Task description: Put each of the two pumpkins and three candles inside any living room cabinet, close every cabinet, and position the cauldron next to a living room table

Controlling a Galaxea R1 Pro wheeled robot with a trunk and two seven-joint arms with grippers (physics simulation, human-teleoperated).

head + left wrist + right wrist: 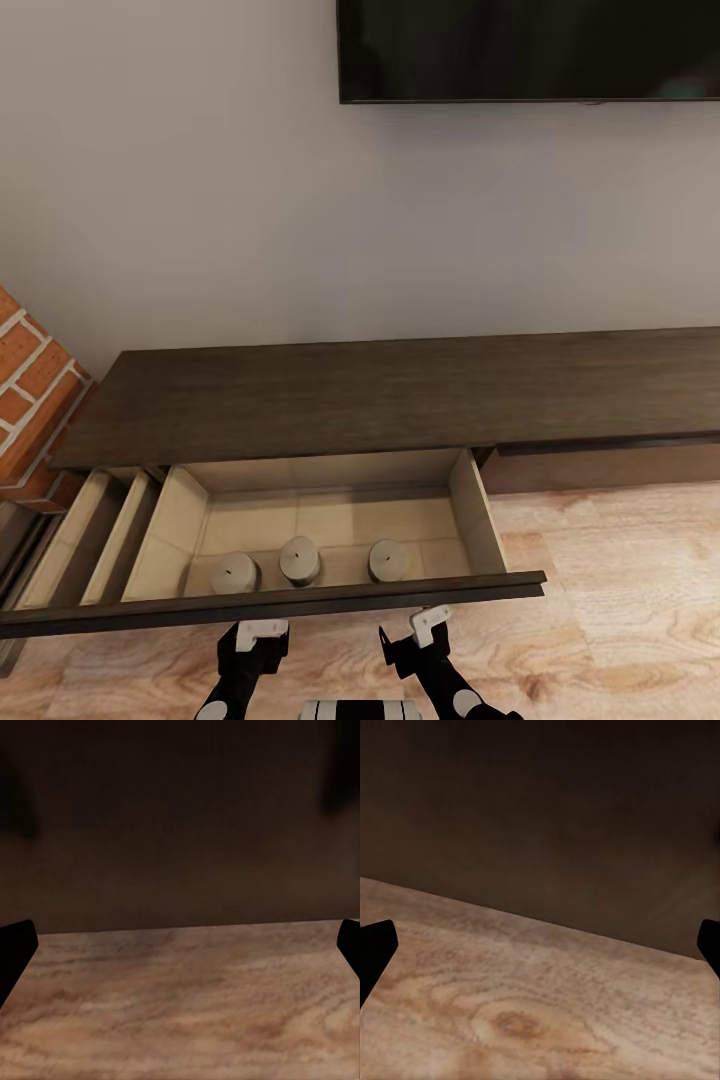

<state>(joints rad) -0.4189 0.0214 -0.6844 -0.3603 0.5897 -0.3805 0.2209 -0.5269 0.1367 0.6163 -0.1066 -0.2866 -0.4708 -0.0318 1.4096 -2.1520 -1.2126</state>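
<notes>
Along the front edge of the open drawer point(330, 520) of the cabinet point(400, 395), three candles point(300, 560) stand in a row, upright and apart — no pumpkins inside. Left gripper point(255, 632) and right gripper point(428, 622) hover just before the drawer front, both spread and empty above the floor point(180, 1005). Closing should be a square, even push at the front — judged likely to keep the candles standing.

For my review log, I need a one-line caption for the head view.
Three candles stand in the cabinet's open drawer, both tools, left and right, open just below its front.
</notes>
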